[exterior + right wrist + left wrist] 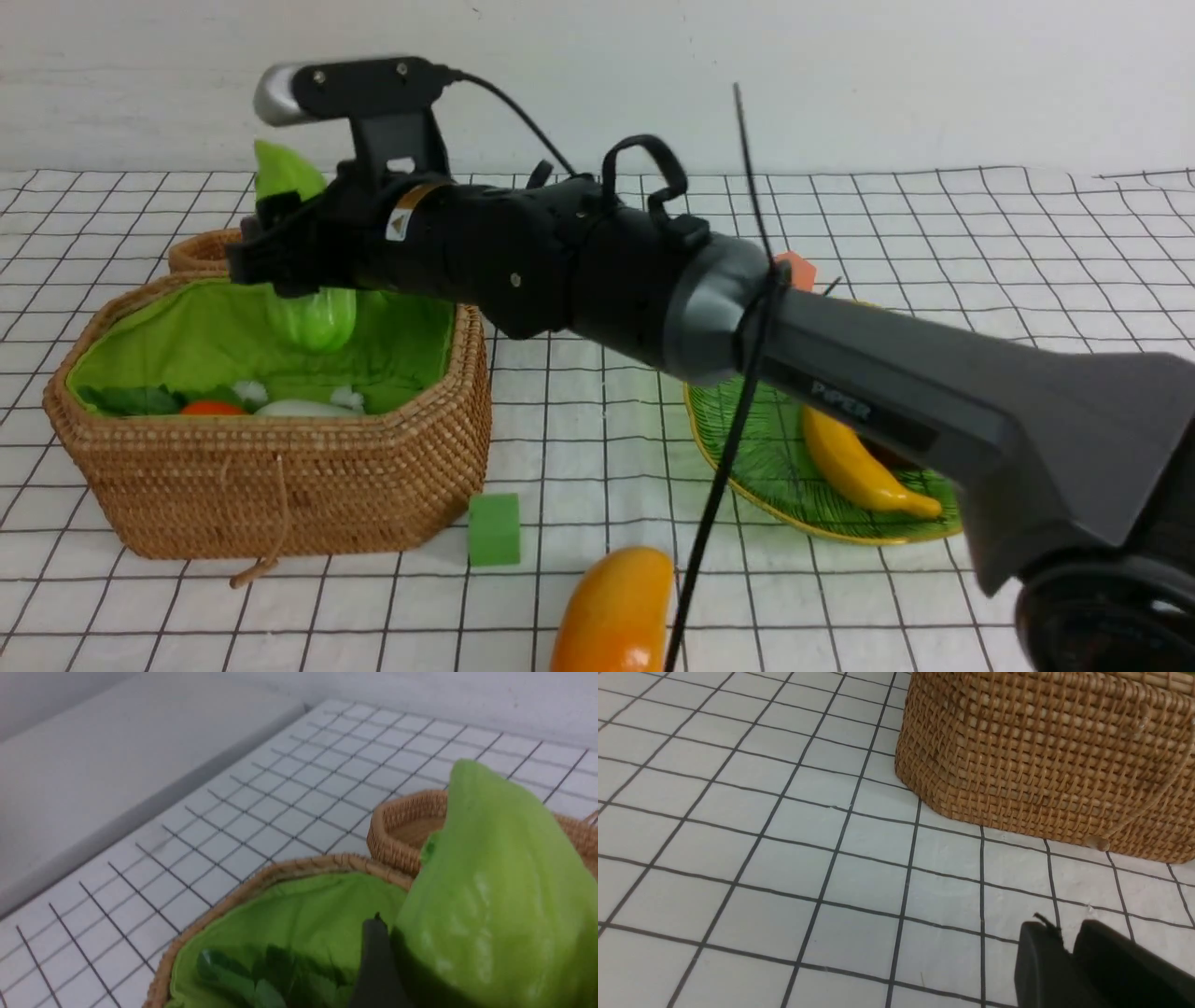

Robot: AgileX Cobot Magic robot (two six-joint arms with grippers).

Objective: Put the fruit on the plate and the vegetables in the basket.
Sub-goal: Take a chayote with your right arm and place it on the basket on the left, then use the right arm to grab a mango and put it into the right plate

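Note:
My right gripper [280,252] is shut on the light green ridged gourd [322,317] and holds it upright over the basket [271,476], its lower end just inside the green lining. In the right wrist view the gourd [490,896] fills the space beside one dark finger [376,956]. An orange carrot [213,408] and a white radish [299,408] lie in the basket. A banana [864,462] lies on the green plate [747,439]. The mango [616,607] lies on the cloth at the front. The purple fruit is hidden. My left gripper [1066,947] is part open and empty, low beside the basket's wall [1045,756].
A green foam cube [493,529] sits by the basket's front corner. An orange cube [796,271] shows behind my right arm. The shallow wicker lid [201,250] stands behind the basket. My right arm spans the middle of the scene, above the plate.

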